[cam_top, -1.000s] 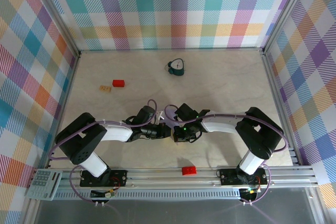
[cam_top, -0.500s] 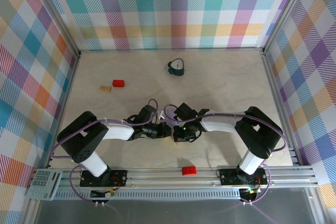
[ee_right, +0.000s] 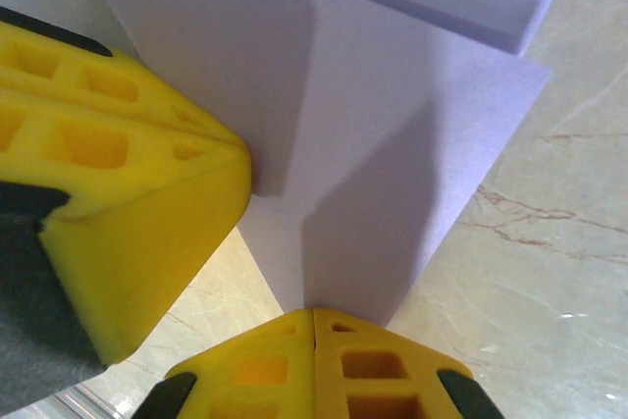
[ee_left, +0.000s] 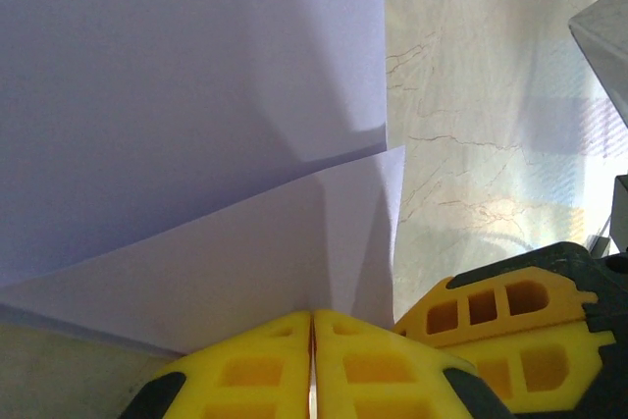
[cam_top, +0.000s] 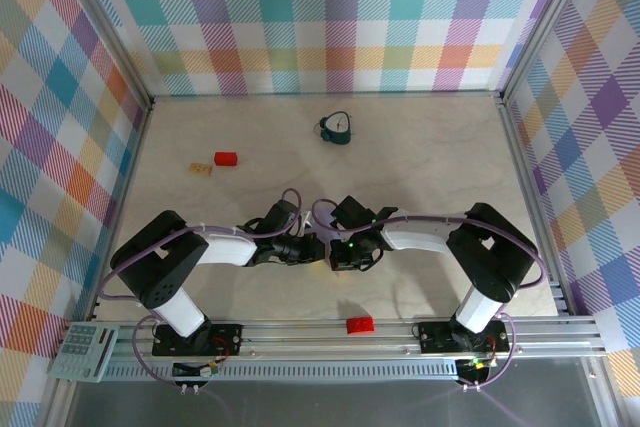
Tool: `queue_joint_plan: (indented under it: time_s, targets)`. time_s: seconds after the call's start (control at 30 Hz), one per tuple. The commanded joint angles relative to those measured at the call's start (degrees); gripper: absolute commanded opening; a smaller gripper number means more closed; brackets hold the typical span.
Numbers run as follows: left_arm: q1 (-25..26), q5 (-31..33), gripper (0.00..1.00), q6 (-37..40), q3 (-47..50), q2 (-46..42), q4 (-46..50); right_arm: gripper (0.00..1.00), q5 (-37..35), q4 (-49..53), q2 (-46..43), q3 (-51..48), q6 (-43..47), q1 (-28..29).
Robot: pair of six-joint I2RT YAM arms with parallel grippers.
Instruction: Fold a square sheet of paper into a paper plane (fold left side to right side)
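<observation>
Marbled desk [cam_top: 420,157], top view: left fingers [cam_top: 312,250] and right fingers [cam_top: 341,253] tip to tip, front centre.
Left wrist: clamped shut on lavender paper [ee_left: 196,125] edge.
Right wrist: pinching paper's tapered corner, long axis up-frame.

You have the left gripper [ee_left: 312,326] and the right gripper [ee_right: 314,321] tip to tip at the middle of the table [cam_top: 430,167]. The right one pinches the near corner and the left one is shut at the left edge of the sheet of paper [ee_left: 186,95], which spreads away from them, one layer over another. The clock-like object [cam_top: 337,127] stands behind them, well apart. One block [cam_top: 226,158] lies rear left, a smaller piece [cam_top: 201,168] just left of it. A single block [cam_top: 359,324] lies before the grippers, beside the near rail [cam_top: 300,330].
</observation>
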State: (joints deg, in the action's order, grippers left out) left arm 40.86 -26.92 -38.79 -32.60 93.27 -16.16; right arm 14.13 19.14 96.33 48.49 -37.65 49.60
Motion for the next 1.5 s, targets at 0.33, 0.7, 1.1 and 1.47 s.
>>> queue_joint_plan:
  time_s: [0.33,0.7,1.1,1.47]
  targets:
    - [-7.0,2.7,0.10,2.2,0.1,2.0,3.1,0.00,-9.4,8.5,5.3,-3.6,0.9,0.1]
    - [-17.0,1.6,0.10,9.1,-3.0,4.7,6.8,0.00,-9.2,8.2,5.0,-3.6,0.8,0.1]
    - [-18.5,-0.5,0.10,13.2,-5.7,-2.0,11.0,0.00,-8.4,6.3,3.9,-4.1,-0.4,0.1]
    - [-11.0,-5.1,0.10,11.5,-3.6,-9.0,9.7,0.00,-8.4,3.7,3.5,-4.9,-1.3,0.0]
